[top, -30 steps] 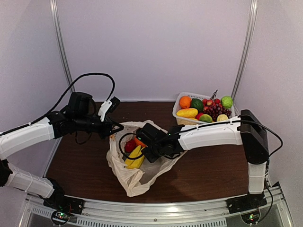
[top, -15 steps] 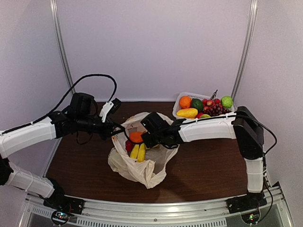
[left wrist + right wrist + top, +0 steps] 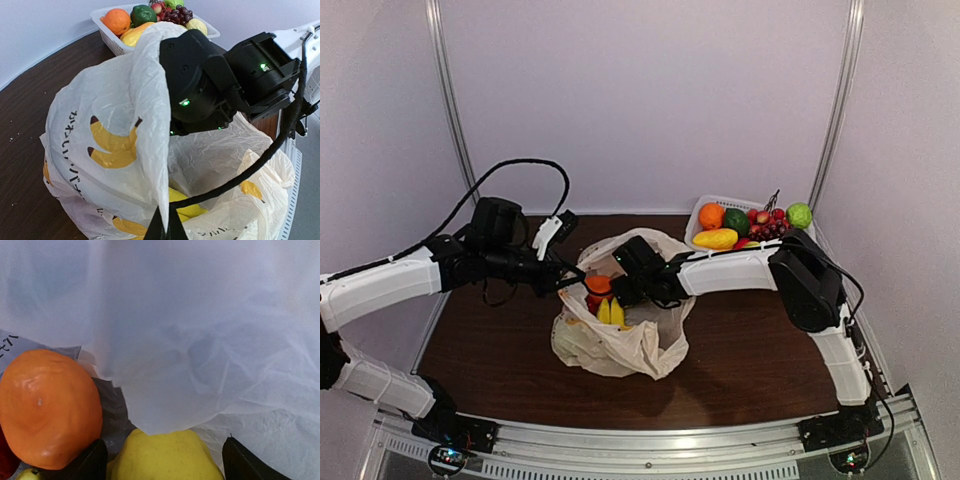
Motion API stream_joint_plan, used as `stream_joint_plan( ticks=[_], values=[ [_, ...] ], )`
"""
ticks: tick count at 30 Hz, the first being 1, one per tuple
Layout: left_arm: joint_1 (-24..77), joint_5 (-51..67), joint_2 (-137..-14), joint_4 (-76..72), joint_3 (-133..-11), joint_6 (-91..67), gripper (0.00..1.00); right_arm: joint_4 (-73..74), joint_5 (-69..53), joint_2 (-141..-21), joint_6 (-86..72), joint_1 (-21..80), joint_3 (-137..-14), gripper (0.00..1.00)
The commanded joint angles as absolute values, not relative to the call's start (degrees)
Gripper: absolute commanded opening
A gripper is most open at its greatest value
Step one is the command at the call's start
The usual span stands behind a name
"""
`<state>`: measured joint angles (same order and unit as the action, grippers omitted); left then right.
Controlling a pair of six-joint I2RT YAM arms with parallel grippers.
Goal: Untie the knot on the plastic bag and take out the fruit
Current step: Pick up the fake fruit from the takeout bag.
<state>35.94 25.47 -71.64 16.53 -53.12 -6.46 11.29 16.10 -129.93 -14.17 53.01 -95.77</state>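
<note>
White basket (image 3: 732,200) sat at back-right of dark wood table (image 3: 750,350), w/ purple grapes (image 3: 770,232) & a long yellow mango (image 3: 716,239) inside.

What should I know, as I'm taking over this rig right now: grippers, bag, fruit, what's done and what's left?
Left gripper: shut on the rim of the plastic bag, holding its mouth open.
Right gripper: open, inside the bag, fingers either side of a yellow fruit, not closed on it.
Also in the bag: an orange fruit, a banana bunch, a red one.
Done: no knot shows; the bag is open.
Left: grip and lift out each fruit. The basket at the back right holds other fruit.
</note>
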Motion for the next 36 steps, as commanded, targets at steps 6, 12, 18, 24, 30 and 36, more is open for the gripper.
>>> stream_joint_plan(
  ticks=[6,12,18,24,30,36],
  values=[
    [35.8,27.0,-72.2,15.9,-54.4,-7.0,0.0,11.9,13.8,-136.0,-14.4,52.0,-100.0,0.76],
    [35.7,26.8,-72.1,15.8,-54.4,-7.1,0.0,10.6,13.8,-133.9,-14.0,52.0,-98.2,0.63],
    [35.7,26.0,-72.1,16.2,-54.5,-7.1,0.0,7.7,12.7,-129.8,-12.7,52.1,-94.8,0.57],
    [35.7,23.2,-71.7,16.7,-54.6,-7.2,0.0,4.8,11.3,-121.7,-8.7,53.5,-88.0,0.56],
    [35.7,20.8,-71.1,16.9,-54.5,-7.5,0.0,4.6,10.3,-113.2,-3.6,57.6,-79.3,0.56],
    [35.7,19.1,-70.1,17.0,-54.3,-7.6,0.0,6.2,7.5,-106.6,-1.3,62.5,-72.2,0.56]
  ],
)
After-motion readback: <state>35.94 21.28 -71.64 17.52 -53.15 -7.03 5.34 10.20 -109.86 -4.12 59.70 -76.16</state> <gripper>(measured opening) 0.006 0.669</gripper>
